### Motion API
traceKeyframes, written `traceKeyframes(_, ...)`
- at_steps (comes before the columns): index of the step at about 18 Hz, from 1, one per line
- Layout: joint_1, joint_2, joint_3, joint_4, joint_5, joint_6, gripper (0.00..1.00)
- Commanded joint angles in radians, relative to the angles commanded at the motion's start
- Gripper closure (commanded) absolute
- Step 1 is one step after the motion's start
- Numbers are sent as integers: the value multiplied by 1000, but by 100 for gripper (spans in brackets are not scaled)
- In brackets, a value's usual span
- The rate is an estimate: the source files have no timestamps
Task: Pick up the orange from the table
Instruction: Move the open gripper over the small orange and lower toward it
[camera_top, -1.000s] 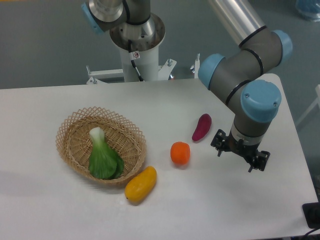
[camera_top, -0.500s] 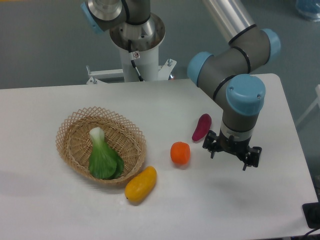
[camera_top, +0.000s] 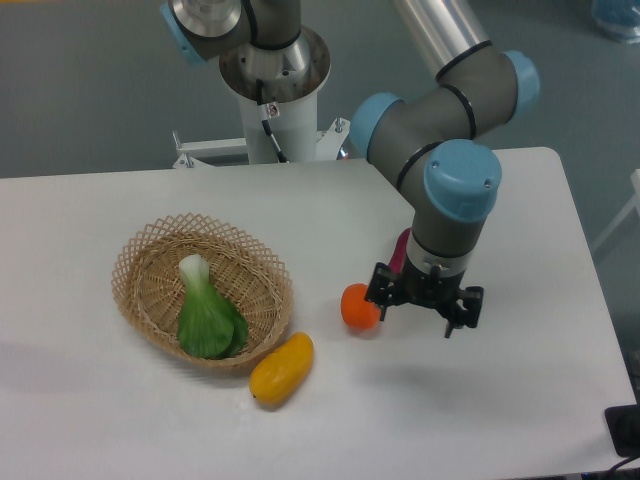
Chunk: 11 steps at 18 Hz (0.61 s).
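Desk (camera_top: 120, 430): white, flat, rounded corners, set on a grey-teal floor (camera_top: 80, 90). The arm's base column (camera_top: 275, 95) is seen at 12 o'clock, behind the far edge. A dark object (camera_top: 625, 430) is cut off at the 4 o'clock corner.

Change since one second ago: the hand (camera_top: 424, 311) has been moved from the 3 o'clock side toward the centre. It is now placed just right of the orange (camera_top: 357, 307), with its left fingertip overlapping the fruit's edge in view; contact cannot be confirmed. The fingers are spread wide and nothing is held. No object on the desk has been shifted.

The orange is lying on the desk near the centre, between the basket (camera_top: 150, 290) and the hand.

Count: one orange; one purple vegetable (camera_top: 400, 250), mostly hidden behind the wrist, at 1 o'clock from the orange; one yellow fruit (camera_top: 281, 368), touching the basket rim at 5 o'clock; one wicker basket; one leafy green (camera_top: 206, 315) inside it.
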Motion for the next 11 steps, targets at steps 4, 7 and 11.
traceKeyframes(4, -6, 17, -68, 6, 49, 37, 0)
traceKeyframes(7, -46, 17, -107, 8, 98, 46, 0)
traceKeyframes(11, -75, 6, -115, 9, 135, 43, 0)
